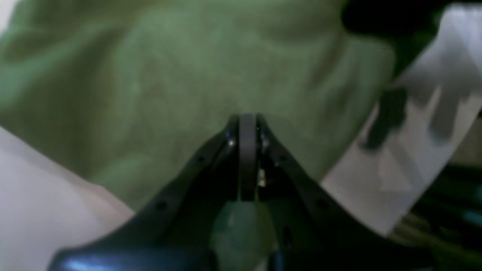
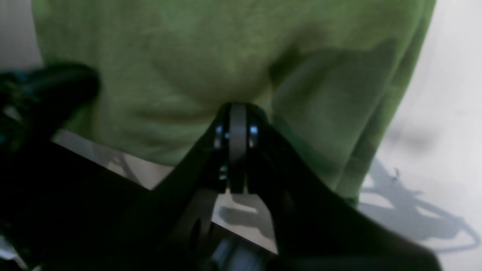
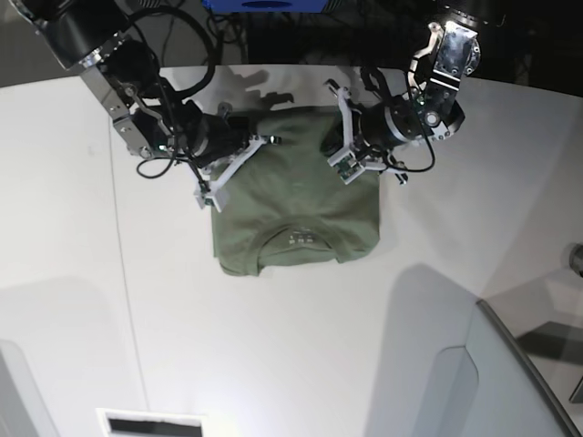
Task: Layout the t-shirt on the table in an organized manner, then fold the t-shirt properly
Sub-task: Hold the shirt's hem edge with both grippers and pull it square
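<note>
left gripper clamped tight, right gripper clamped tight, arms converging

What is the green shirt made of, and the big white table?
The t-shirt looks like soft matte knit cloth, maybe cotton: it wrinkles and drapes. The table looks hard and smooth, perhaps laminate or plastic: it shows faint sheen and crisp shadows.

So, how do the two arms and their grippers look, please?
Both arms are black with silver-grey joint housings and loose black cables. The left gripper and right gripper carry white finger frames; up close, each shows black tapering fingers with grey pads.
</note>
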### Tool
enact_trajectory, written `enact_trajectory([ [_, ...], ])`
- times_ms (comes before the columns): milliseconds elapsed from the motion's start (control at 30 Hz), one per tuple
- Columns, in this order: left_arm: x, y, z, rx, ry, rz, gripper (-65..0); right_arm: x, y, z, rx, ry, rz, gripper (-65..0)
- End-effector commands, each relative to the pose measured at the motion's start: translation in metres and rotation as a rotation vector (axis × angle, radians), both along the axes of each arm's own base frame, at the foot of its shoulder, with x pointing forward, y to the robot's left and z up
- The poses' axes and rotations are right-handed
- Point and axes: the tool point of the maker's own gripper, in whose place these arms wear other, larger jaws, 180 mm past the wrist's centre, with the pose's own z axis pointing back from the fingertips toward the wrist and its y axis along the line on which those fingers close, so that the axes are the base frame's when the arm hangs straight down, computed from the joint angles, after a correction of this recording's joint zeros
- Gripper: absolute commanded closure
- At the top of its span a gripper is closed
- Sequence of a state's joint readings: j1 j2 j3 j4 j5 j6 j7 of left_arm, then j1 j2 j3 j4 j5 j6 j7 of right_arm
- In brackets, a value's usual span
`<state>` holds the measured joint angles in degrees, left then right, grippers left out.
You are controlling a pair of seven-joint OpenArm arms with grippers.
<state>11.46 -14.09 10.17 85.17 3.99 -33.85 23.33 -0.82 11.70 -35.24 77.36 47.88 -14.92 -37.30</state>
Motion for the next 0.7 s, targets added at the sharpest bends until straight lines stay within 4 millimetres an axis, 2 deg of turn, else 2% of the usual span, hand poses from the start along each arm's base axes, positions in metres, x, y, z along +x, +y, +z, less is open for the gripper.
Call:
enact_trajectory([
  [0,0.007,0.006,0.005,-0.002,-0.022,0.01,0.0,-0.001,-0.012,-0.008,-0.056,0.008,-0.016,0.0],
  [267,0.016,0.041,-0.03,0.192,0.015,-0.022,0.0,-0.024,-0.012,-0.016,-0.049,0.05,-0.033,0.0],
  [333,0.022,0.03,-0.03,0.185,0.005,-0.054,0.0,-0.026,-0.021,-0.018,-0.049,0.06,-0.083,0.0],
  [467,0.019,0.011,-0.032,0.183,-0.002,-0.128,0.0,-0.023,-0.038,-0.02,-0.057,0.066,-0.142,0.0],
  [667,0.002,-0.003,-0.035,0.166,0.014,-0.166,0.0,-0.02,-0.037,-0.017,-0.051,0.055,-0.144,0.0],
])
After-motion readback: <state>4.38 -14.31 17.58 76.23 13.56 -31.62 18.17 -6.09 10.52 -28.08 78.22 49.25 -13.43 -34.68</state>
